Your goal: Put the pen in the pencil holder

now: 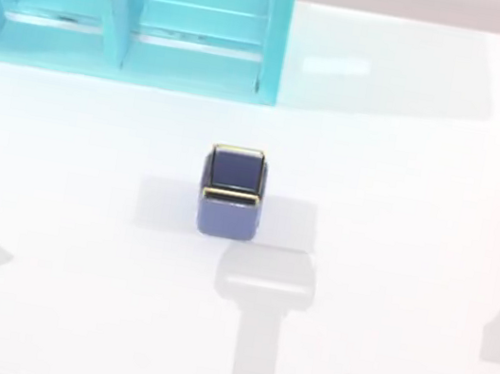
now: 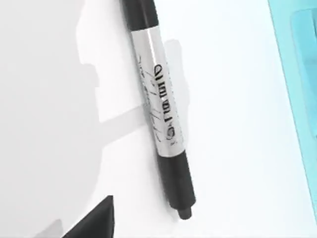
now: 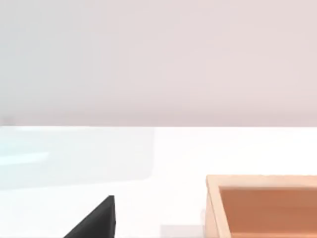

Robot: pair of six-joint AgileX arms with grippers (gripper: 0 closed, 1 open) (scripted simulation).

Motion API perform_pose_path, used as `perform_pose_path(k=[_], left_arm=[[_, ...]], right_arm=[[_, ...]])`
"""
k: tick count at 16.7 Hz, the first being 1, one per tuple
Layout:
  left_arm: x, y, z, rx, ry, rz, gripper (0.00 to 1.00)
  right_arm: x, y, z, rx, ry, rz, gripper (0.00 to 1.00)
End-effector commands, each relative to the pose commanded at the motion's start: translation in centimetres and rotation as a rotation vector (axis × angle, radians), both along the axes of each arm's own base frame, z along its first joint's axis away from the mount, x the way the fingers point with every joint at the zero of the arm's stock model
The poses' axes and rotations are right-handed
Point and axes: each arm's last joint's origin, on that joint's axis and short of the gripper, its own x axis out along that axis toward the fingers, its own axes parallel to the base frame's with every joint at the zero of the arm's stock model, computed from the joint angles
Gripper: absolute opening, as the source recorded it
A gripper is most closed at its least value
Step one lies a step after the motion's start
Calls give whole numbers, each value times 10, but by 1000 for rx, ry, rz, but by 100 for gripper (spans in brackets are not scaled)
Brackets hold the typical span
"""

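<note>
The white table spreads wide under the overhead camera, soft grey shadows lying across its near half and along both side edges. At the back left stands the big turquoise shelf unit, open compartments facing forward, its edge also running down one side of the left wrist view.

Centre of the table, well clear of the shelf, sits the pencil holder: a small blue-violet square cup, upright, gold rim catching the light, its opening facing up.

Over to the left wrist view, and there is the pen, lying flat on the white surface, apart from the turquoise edge. Dark cap at one end, pale barrel with black lettering in the middle, dark grip narrowing to a small tip at the other end. Nothing is touching it. One black finger of the left gripper pokes into the corner of that view, near the pen's tip end but not in contact; whether the pincer is open or closed cannot be told.

The right wrist view shows a wooden box with an open top resting on the table, and a single black finger of the right gripper beside it, with its state likewise impossible to tell.
</note>
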Motion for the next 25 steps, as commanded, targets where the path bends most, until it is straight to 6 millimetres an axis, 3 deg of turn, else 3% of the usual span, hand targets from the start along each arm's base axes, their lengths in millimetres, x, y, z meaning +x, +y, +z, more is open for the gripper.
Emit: perform_pose_path(k=[4, 12, 16, 21, 25], left_arm=[[-1, 21, -25, -169, 63, 67, 100], [1, 21, -30, -186, 71, 72, 100], [30, 18, -48, -187, 69, 74, 100], [68, 0, -80, -185, 66, 74, 100], [74, -5, -86, -186, 69, 74, 100]], right_arm=[[0, 0, 0, 0, 0, 0, 100], [0, 0, 0, 0, 0, 0, 100], [0, 0, 0, 0, 0, 0, 100], [0, 0, 0, 0, 0, 0, 100], [0, 0, 0, 0, 0, 0, 100]])
